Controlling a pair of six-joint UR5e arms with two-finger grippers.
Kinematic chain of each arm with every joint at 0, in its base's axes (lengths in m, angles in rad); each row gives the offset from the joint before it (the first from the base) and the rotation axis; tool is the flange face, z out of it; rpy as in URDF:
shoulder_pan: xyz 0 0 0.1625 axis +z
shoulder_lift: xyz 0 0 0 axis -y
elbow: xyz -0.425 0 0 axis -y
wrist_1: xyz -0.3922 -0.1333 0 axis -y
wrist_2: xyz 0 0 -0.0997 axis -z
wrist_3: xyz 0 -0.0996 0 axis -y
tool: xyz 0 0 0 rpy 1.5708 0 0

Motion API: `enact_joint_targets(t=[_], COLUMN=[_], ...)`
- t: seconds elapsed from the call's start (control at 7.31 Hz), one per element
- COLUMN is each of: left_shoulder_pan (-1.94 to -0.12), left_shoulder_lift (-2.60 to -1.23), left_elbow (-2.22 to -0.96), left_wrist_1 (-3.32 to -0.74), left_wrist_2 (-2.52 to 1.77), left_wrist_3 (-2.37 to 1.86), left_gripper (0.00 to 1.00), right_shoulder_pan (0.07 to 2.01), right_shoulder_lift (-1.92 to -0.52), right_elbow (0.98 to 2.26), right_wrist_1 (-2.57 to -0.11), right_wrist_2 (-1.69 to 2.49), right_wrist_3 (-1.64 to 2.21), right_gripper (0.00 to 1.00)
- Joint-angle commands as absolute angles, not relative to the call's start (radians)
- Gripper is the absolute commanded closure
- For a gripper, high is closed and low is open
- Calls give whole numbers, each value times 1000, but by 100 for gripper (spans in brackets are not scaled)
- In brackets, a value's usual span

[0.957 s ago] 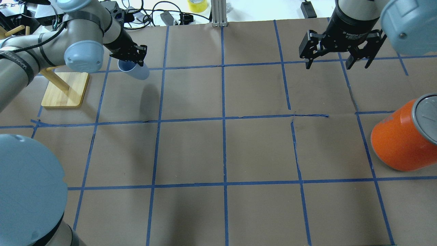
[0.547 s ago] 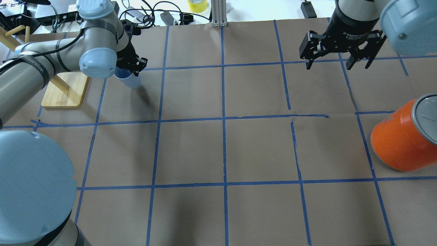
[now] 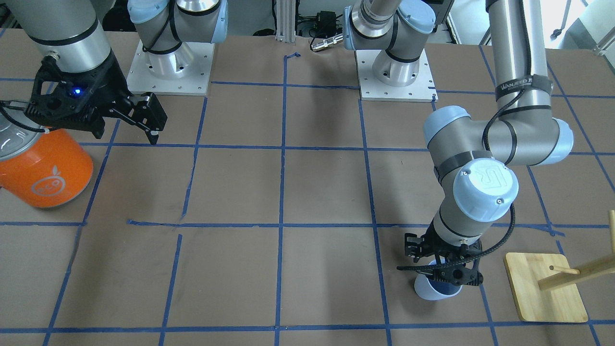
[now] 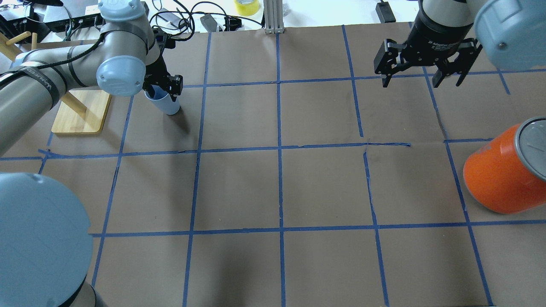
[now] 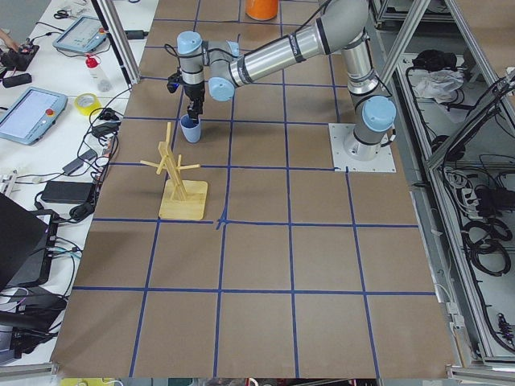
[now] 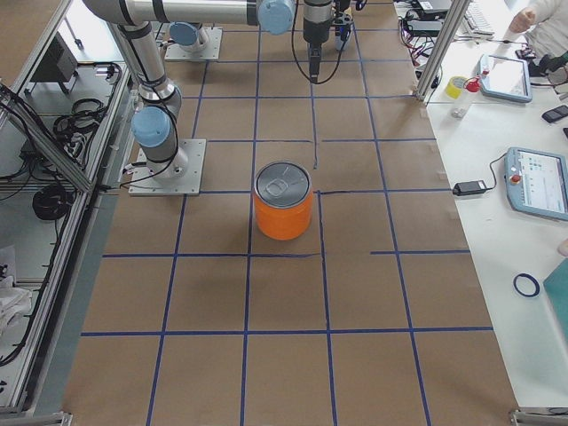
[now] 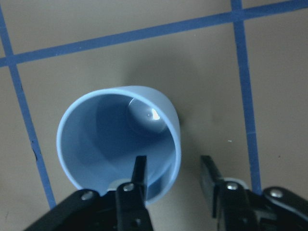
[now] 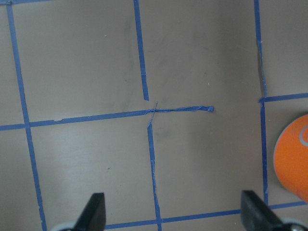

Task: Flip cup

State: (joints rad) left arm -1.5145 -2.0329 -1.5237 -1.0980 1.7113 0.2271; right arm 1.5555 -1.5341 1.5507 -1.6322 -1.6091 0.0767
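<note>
The cup point(image 4: 165, 103) is a small pale blue tumbler standing mouth up on the table at the far left. It also shows in the front view point(image 3: 434, 289), the left side view point(image 5: 190, 129) and the left wrist view point(image 7: 118, 144), where its darker blue inside is visible. My left gripper point(image 4: 164, 88) hangs straight over it point(image 7: 174, 179). One finger point(image 7: 140, 174) is inside the cup and the other point(image 7: 209, 177) is outside, a little apart, neither pressing the wall. My right gripper point(image 4: 420, 79) is open and empty above the far right of the table point(image 8: 175, 216).
A large orange can point(image 4: 501, 172) with a silver top stands at the right edge, also in the front view point(image 3: 45, 173). A wooden peg stand point(image 4: 81, 111) on a bamboo base sits just left of the cup. Blue tape lines grid the brown table.
My left arm turned the cup from tilted to upright and brought it down onto the table, a little nearer the stand. The right arm has not moved.
</note>
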Motion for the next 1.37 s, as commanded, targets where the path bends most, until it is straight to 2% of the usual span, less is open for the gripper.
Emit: enact_joint_targets(t=[0.0,0.41,0.55,0.68,1.23], left_shoulder_pan=[-1528,-1529,-1529,-1532,-1532], left_shoulder_lift=[-1881,-1673,-1623,-1603,-1589], left_elbow=[-1516,-1523,-1535,-1545,-1562], left_wrist_1=[-1248,-1393,-1400,-1404,-1397], left_wrist_2=[1721,1586,1589,1595,1603], left_wrist_3=[227,215,228,227,216], left_gripper=[0,0,4,0,0], right_shoulder_pan=[1555,1555,1555,1555,1555], right_shoulder_lift=[-1535,-1534,-1534,-1534,-1535], right_elbow=[1551,1551,1551,1551,1551], right_wrist_1=[-1631,-1632,-1632,-1632,-1632], right_wrist_2=[-1609,-1609,-1609,-1609,-1609], right_wrist_3=[77,77,77,77,77], right_gripper=[0,0,0,0,0])
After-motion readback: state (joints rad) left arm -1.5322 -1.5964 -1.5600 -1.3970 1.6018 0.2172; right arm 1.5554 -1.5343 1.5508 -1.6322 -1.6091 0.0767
